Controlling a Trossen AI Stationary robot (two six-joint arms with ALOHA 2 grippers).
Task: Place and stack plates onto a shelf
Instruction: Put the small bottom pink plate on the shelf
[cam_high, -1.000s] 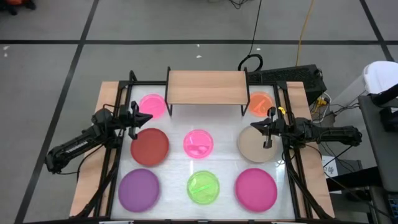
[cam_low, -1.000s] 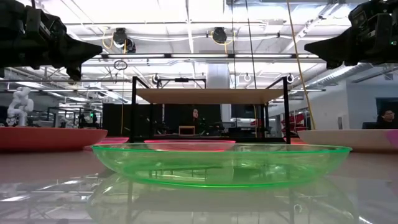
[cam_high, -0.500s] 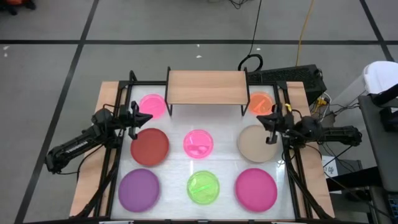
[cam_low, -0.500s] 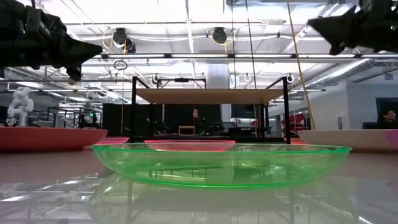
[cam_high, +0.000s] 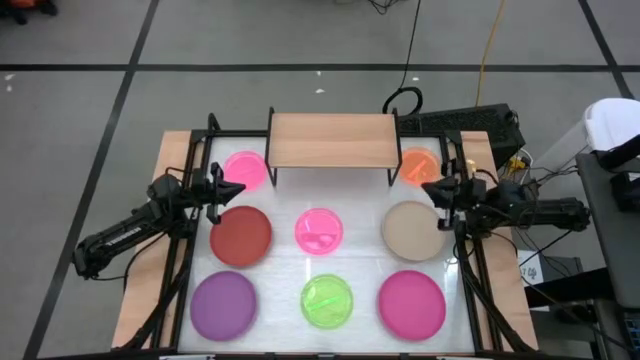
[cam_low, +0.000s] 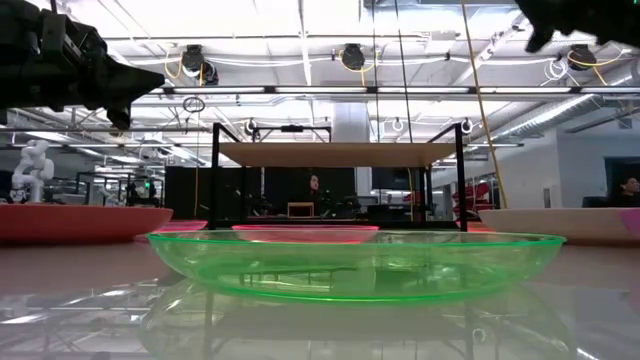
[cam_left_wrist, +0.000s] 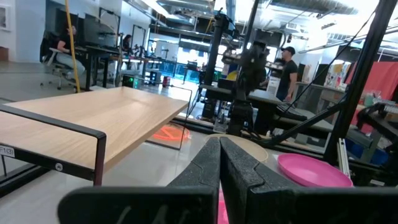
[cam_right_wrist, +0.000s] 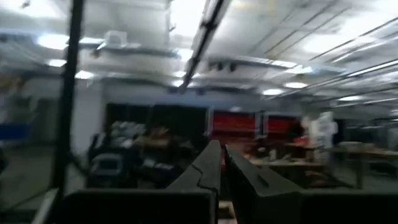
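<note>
The shelf (cam_high: 333, 140) stands at the table's far middle, its wood board bare. Small plates lie flat on the table: pink (cam_high: 245, 168) left of the shelf, orange (cam_high: 418, 165) right of it, pink (cam_high: 319, 230) in the centre, green (cam_high: 327, 300) near the front. The larger ones are red (cam_high: 240, 235), beige (cam_high: 412, 232), purple (cam_high: 224, 305) and magenta (cam_high: 411, 303). My left gripper (cam_high: 222, 190) hovers shut above the red plate's far left edge. My right gripper (cam_high: 432, 190) hovers shut, raised high between the beige and orange plates, its wrist view seeing only the room.
Black frame rails (cam_high: 190, 200) run along the table's left and right sides beside both arms. In the low view the green plate (cam_low: 355, 262) fills the foreground, with the shelf (cam_low: 335, 152) behind it. Cables and equipment (cam_high: 480, 120) sit past the far right corner.
My right gripper has risen almost straight up, its fingers tipping upward; in the low view it has climbed almost out of the picture's top. It has stayed shut. No plate has moved.
</note>
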